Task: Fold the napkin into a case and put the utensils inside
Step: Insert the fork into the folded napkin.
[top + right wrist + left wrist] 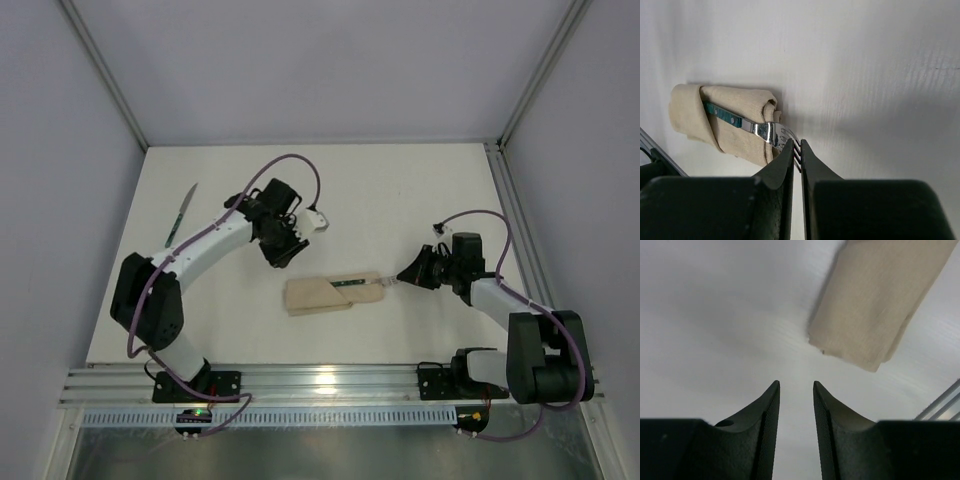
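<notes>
The beige case (330,293) lies folded at the table's middle front. The fork (358,284) with its teal handle lies on the case, partly under a fold, its silver tines sticking out to the right. My right gripper (400,279) is shut on the fork's tines (796,150); the case (735,127) shows beyond them. My left gripper (282,258) hangs open and empty above and left of the case; the left wrist view shows its fingers (769,410) apart over bare table, with the case (875,305) ahead. The knife (181,214) lies at the far left.
A metal rail (330,380) runs along the table's near edge. White walls and frame posts enclose the back and sides.
</notes>
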Tool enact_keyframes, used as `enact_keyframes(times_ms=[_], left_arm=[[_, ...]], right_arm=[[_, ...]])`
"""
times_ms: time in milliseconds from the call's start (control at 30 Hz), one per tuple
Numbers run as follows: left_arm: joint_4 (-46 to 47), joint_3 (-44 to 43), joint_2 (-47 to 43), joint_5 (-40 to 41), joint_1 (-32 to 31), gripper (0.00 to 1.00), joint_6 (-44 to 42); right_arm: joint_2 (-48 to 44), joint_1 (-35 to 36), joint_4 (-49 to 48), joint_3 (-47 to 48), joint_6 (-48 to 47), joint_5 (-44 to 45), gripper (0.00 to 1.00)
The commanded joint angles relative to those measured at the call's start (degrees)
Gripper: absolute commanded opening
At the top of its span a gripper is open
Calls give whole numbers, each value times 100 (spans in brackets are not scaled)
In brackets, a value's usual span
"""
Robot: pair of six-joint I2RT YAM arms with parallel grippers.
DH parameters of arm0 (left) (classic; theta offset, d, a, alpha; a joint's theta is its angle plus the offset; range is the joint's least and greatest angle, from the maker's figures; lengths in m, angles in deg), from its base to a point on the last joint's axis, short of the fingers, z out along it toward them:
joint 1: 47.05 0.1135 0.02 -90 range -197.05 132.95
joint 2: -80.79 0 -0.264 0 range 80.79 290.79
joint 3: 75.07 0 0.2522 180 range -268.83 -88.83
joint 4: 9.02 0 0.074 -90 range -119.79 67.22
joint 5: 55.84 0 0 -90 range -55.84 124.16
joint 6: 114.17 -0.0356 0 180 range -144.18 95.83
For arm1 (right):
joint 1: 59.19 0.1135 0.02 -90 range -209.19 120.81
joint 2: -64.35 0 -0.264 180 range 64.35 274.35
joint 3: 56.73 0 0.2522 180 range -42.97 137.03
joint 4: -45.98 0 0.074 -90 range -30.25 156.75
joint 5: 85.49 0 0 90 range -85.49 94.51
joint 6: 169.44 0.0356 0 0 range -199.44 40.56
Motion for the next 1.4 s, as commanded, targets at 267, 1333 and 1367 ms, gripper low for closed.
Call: enact_keyframes(times_ms=[267,1333,1367], left_arm=[[290,1342,277,-950,257,33,176],[906,1729,260,-703,257,25,282],[914,1720,260,-703,257,25,273]], right_arm=[[282,258,271,426,-433,-296,4],[862,2658,-2784,-224,2291,2262,4],[967,2667,-2803,-197,2291,2262,4]])
